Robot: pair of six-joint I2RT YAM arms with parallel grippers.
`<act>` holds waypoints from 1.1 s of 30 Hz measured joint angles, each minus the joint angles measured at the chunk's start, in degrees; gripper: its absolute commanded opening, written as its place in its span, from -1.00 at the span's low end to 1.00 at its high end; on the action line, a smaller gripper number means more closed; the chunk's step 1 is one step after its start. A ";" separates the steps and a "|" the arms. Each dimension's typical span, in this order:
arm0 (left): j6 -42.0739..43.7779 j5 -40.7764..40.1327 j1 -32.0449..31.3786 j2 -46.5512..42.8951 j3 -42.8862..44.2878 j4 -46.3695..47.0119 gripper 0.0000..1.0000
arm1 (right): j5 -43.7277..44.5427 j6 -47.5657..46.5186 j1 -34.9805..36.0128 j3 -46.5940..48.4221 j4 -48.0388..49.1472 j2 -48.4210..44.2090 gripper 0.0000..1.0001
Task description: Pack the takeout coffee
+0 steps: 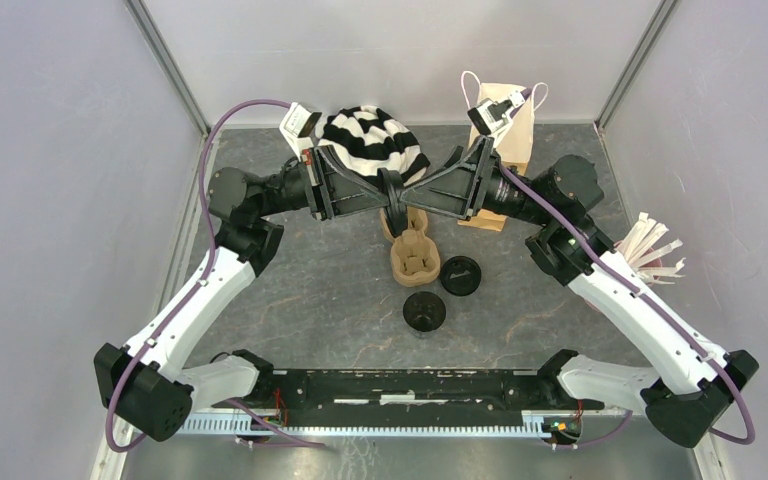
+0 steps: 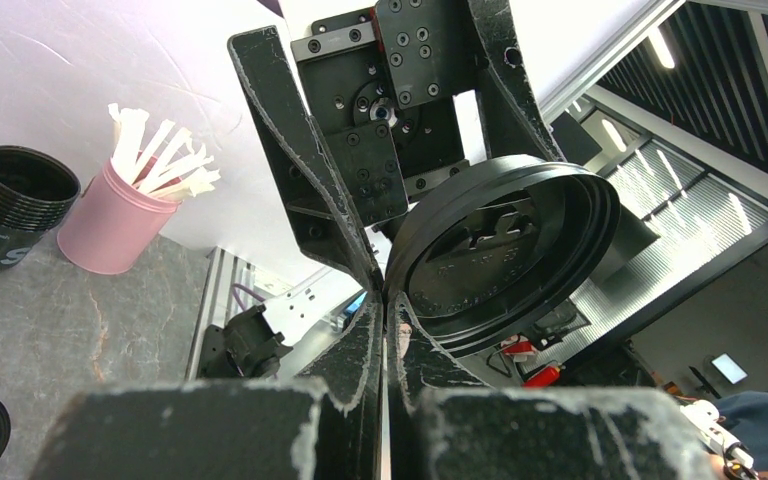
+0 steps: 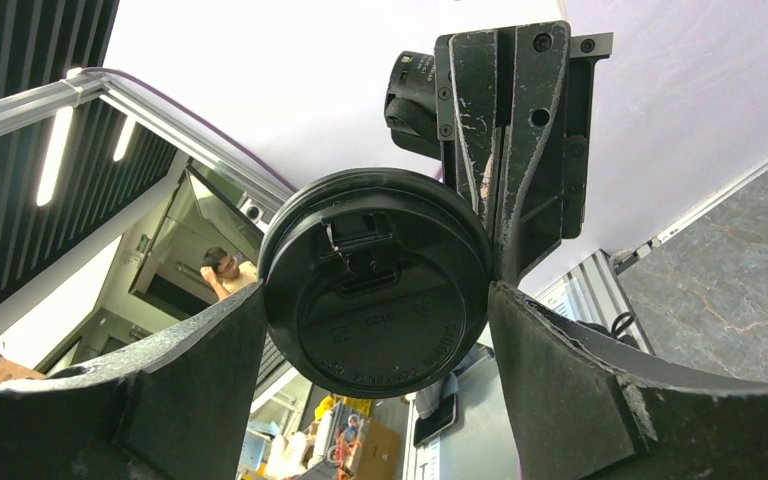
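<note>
A flat round black lid (image 1: 397,188) is held in the air over the brown cardboard carrier (image 1: 410,250). My left gripper (image 1: 390,192) is shut on the lid's rim; in the left wrist view the fingertips (image 2: 365,330) pinch the edge of the lid (image 2: 500,260). My right gripper (image 1: 407,196) faces it, open, with the lid (image 3: 375,280) between its spread fingers (image 3: 210,370), close to both. Another black lid lies on the table beside the carrier, and a black cup stands in front of the carrier. An open-topped black cup (image 2: 5,205) also shows in the left wrist view.
A brown paper bag (image 1: 505,135) with white handles stands at the back right. A black-and-white striped cloth (image 1: 372,140) lies at the back centre. A pink cup with white sticks (image 1: 650,250) stands at the right, also in the left wrist view (image 2: 110,225).
</note>
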 measured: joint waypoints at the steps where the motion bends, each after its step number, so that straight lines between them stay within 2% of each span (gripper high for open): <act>1: 0.00 0.00 0.02 0.00 0.00 0.00 -0.96 | -0.04 0.09 0.00 -0.02 0.26 0.00 0.68; 12: 0.00 0.00 0.04 0.02 -0.39 0.13 -0.93 | -0.15 2.14 -0.22 -1.86 3.23 -0.02 0.65; 14: 0.00 0.00 0.04 0.02 -0.39 0.13 -0.78 | -0.13 2.49 -0.22 -2.01 3.52 -0.02 0.65; 20: 0.17 -0.02 0.17 0.00 -0.50 -1.18 -0.57 | 0.11 3.13 -0.24 -3.06 4.46 -0.04 0.63; 27: 1.05 -0.11 0.52 -0.33 -1.14 -3.34 -0.15 | 0.39 3.54 -0.50 -4.72 4.74 -0.15 0.62; 29: 1.51 -0.37 0.79 -0.55 -1.36 -4.35 0.01 | 0.33 3.69 -0.48 -4.85 4.70 -0.15 0.61; 32: 2.25 -0.90 1.33 -1.16 -2.10 -5.92 0.40 | 0.31 3.78 -0.52 -4.87 4.72 -0.22 0.61; 33: 2.71 -1.16 1.57 -1.55 -2.43 -6.67 0.45 | 0.35 3.78 -0.63 -4.96 4.68 -0.28 0.61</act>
